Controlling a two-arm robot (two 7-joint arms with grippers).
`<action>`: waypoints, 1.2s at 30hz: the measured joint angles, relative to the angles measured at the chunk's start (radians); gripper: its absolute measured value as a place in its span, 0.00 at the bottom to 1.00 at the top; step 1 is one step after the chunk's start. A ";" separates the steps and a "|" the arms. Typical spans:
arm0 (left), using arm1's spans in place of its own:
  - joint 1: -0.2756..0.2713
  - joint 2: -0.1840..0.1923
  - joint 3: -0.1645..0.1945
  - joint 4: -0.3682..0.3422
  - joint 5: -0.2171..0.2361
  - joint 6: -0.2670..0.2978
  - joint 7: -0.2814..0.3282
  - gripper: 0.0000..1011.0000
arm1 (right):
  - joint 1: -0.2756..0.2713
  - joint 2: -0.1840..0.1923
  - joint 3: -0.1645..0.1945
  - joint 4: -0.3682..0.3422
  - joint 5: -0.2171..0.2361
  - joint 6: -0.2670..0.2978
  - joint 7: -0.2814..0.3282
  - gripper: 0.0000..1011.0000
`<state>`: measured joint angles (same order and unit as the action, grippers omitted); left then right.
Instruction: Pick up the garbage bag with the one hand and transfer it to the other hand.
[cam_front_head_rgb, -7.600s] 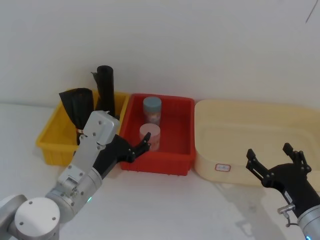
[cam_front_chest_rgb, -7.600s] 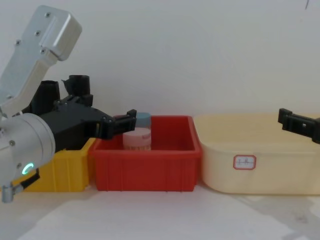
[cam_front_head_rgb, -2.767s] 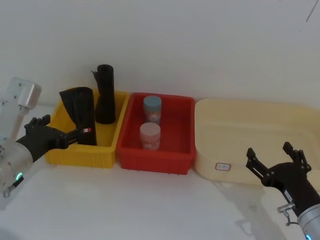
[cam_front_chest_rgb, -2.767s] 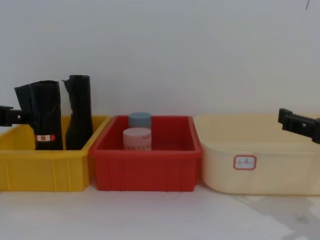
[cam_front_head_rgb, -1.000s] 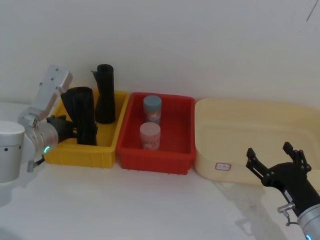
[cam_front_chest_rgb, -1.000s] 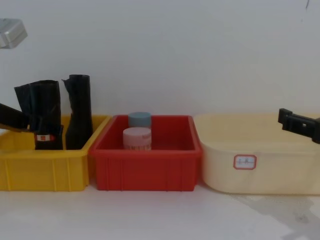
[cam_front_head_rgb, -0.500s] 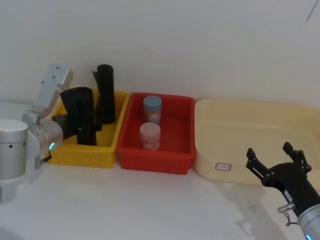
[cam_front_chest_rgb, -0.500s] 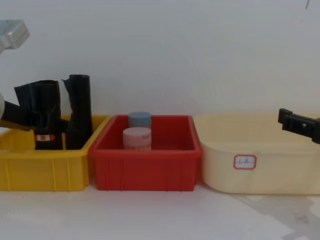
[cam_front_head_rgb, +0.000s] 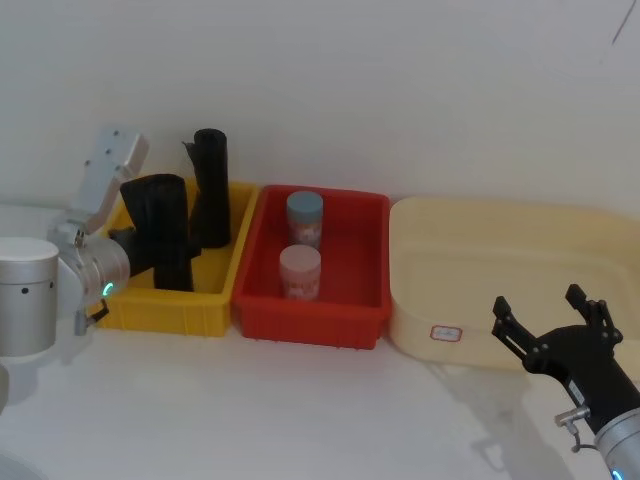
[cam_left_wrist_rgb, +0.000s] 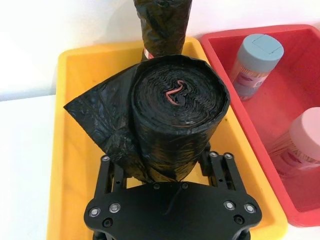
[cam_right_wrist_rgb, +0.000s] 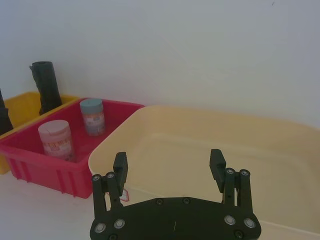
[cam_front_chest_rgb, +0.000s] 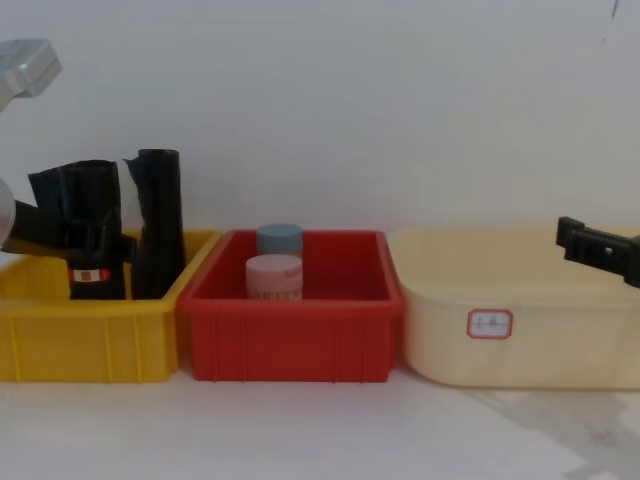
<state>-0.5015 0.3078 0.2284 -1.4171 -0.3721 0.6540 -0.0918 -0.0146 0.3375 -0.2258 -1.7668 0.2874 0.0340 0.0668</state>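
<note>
1. Garbage bag (cam_front_head_rgb: 165, 228): upright in the yellow bin (cam_front_head_rgb: 170, 312), standing between the fingers of the left hand (cam_left_wrist_rgb: 165, 162). Its label band (cam_front_chest_rgb: 90, 273) sits below the hand.
2. Left hand: spread wide, one finger on each side of the roll. It doesn't look clamped and is holding nothing yet.
3. Step in hand, my read: close square on the roll. The plastic is glossy and could slip, and the loose flap (cam_left_wrist_rgb: 95, 115) may bunch under a finger.
4. Lift straight up. A second black roll (cam_front_head_rgb: 210, 195) stands just beyond the hand, with the bin walls close around and the red bin (cam_front_head_rgb: 310, 328) next over.
5. Right hand (cam_front_head_rgb: 540, 305): wide open and empty, well apart, in front of the cream tub (cam_front_head_rgb: 500, 230). The bare table (cam_front_head_rgb: 300, 420) between the hands looks roomy enough for the hand-over.
</note>
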 joint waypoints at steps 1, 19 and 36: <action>0.000 -0.001 0.000 0.001 0.000 -0.001 0.000 0.71 | 0.000 0.000 0.000 0.000 0.000 0.000 0.000 0.99; -0.003 -0.005 -0.002 0.008 -0.002 -0.006 -0.003 0.42 | 0.006 -0.002 -0.001 0.006 -0.004 -0.001 0.001 0.99; -0.004 -0.006 -0.002 0.009 -0.001 -0.007 -0.004 0.40 | 0.116 0.005 -0.055 0.031 -0.040 0.070 0.074 0.99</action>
<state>-0.5059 0.3020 0.2266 -1.4078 -0.3736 0.6468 -0.0956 0.1018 0.3420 -0.2806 -1.7360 0.2478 0.1037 0.1412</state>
